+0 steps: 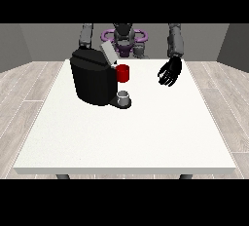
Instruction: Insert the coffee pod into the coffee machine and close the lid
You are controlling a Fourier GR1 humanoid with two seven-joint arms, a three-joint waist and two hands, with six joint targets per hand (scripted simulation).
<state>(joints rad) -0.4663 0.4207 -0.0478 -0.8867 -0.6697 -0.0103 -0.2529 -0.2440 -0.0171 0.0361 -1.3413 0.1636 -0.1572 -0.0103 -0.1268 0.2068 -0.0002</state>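
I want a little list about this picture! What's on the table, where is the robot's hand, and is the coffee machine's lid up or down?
table: large, white
coffee machine: black, on the table's far part at the view's left
lid: grey, tilted up, open
red thing at the machine: just under the lid
grey thing: small, on the machine's base, below the red thing
hand at the view's right: black, fingers relaxed, holding nothing
other hand: hidden behind the machine
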